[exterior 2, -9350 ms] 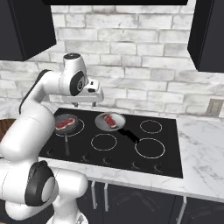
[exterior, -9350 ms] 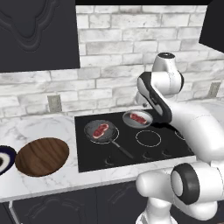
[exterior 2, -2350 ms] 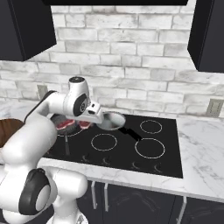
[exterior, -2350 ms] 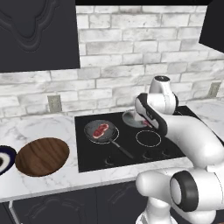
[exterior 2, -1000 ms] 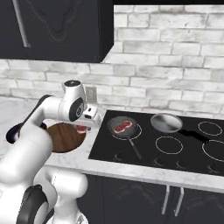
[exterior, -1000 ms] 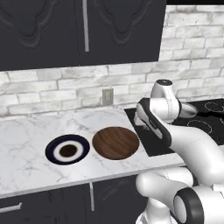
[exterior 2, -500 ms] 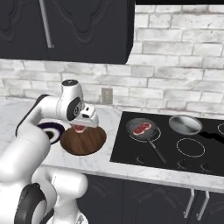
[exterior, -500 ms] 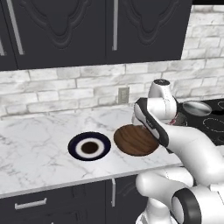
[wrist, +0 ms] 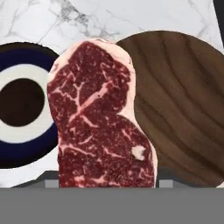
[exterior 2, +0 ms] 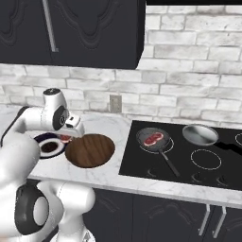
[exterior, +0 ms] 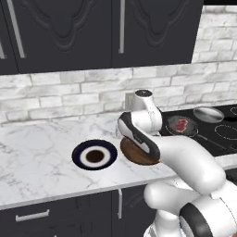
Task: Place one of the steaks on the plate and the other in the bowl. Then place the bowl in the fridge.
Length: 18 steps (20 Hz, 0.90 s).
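Red, fat-streaked steak (wrist: 100, 118) hangs clenched in the tool (exterior 2: 66, 138), above the marble tabletop (exterior: 37, 152) over the seam between the plate (wrist: 22, 105) at nine o'clock and the bowl (wrist: 183, 109) at three o'clock. To place it well, I would shift toward nine o'clock until the meat centres over the plate's dark middle, lower until it nearly rests, then release. The second steak (exterior 2: 153, 138) lies in the pan (exterior 2: 152, 138) on the hob.

arm bent low, reaching left over the counter, wrist angled down; gripper (exterior 2: 66, 138) clamped on a steak (wrist: 98, 118)
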Motion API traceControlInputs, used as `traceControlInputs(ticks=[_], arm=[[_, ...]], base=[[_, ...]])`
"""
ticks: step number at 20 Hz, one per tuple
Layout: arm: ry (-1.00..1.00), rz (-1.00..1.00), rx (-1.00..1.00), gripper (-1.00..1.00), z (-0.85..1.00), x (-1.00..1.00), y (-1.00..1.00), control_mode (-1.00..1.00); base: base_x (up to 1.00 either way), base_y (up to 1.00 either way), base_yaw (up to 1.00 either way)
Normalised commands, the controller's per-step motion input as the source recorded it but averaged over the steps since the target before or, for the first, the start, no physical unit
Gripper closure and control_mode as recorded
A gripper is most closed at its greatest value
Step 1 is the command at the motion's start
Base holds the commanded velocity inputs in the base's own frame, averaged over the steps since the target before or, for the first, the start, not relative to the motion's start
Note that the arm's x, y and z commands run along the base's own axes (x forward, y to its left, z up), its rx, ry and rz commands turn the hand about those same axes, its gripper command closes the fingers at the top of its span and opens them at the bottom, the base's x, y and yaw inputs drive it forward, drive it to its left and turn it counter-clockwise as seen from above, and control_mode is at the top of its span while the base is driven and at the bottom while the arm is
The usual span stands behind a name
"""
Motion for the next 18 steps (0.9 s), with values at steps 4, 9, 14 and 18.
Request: traceControlInputs(ticks=[4,9,14,18], arm=[[0.15,0.0,-0.02,1.0,-0.22,0.47,1.0,-1.0],[0.18,0.0,-0.07,1.0,-0.37,0.41,1.0,-1.0],[0.17,0.0,-0.03,1.0,-0.12,0.4,0.67,-1.0],[0.11,0.0,-0.07,1.0,-0.16,0.02,0.11,-1.0]], base=[[0.0,0.0,0.0],[0.0,0.0,0.0],[0.0,0.0,0.0],[0.0,0.0,0.0]])
